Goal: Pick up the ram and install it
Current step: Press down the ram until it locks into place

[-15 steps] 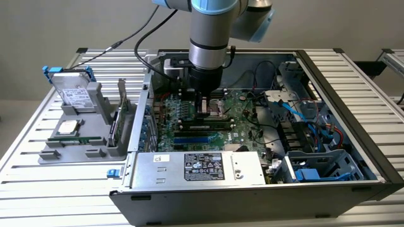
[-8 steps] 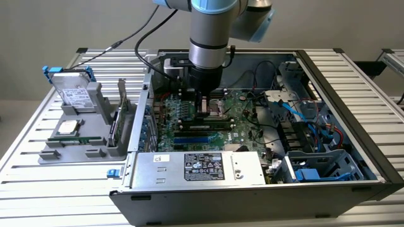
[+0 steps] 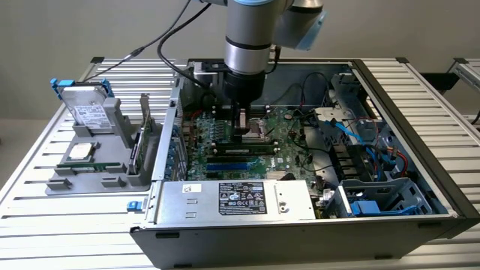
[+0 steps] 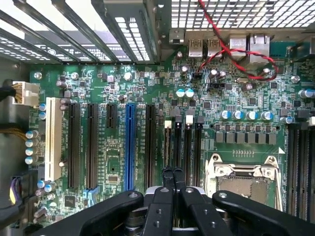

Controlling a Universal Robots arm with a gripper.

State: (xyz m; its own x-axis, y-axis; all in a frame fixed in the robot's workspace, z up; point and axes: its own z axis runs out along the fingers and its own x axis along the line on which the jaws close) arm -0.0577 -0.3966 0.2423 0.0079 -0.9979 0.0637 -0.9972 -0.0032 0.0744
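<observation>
While the black two-finger gripper point(image 3: 241, 130) hangs low over the green motherboard point(image 3: 289, 143) in the exterior view, the long thin dark-green ram stick point(image 3: 246, 149) is seen seated in a slot just below it. In the wrist view, the fingertips point(image 4: 173, 173) are pressed together, holding nothing. Ram is judged light, stiff, fragile; best gripped by its edges.
</observation>
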